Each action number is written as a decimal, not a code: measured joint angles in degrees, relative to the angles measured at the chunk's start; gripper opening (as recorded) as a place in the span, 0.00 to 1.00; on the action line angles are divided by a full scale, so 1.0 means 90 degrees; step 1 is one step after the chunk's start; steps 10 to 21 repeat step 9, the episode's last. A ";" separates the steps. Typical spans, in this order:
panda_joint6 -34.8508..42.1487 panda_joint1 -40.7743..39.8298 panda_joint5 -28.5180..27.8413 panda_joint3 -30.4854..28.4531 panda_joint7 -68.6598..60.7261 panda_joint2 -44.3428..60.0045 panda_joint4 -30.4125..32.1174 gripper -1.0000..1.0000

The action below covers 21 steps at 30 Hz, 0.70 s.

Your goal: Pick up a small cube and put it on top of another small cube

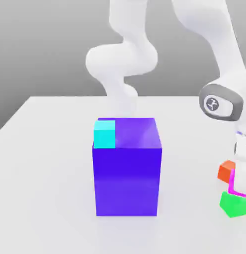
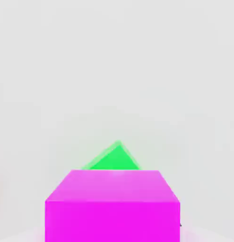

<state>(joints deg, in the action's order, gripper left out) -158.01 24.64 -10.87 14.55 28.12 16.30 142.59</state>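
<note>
The small magenta cube (image 1: pixel 232 182) is at the exterior view's right edge, directly above the small green cube (image 1: pixel 233 204), which is turned at an angle on the table. The two look to be touching or nearly so. My gripper (image 1: pixel 242 148) has its fingers around the magenta cube, and its white hand covers much of that cube. In the hand view the magenta cube (image 2: pixel 112 205) is very close, with a corner of the green cube (image 2: pixel 114 159) peeking out past it.
A big blue-purple block (image 1: pixel 127 168) stands mid-table with a small cyan cube (image 1: pixel 104 134) on its top corner. A small orange cube (image 1: pixel 225 170) lies just behind the magenta one. The white table (image 1: pixel 45 173) stretches to the exterior view's left.
</note>
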 joint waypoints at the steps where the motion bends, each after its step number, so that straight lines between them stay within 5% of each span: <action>1: 0.0000 0.0000 0.0000 0.0000 0.0000 0.0000 0.0000 1.00; 21: 0.0531 -0.0108 0.0449 0.0196 -0.0329 -0.0607 0.0042 1.00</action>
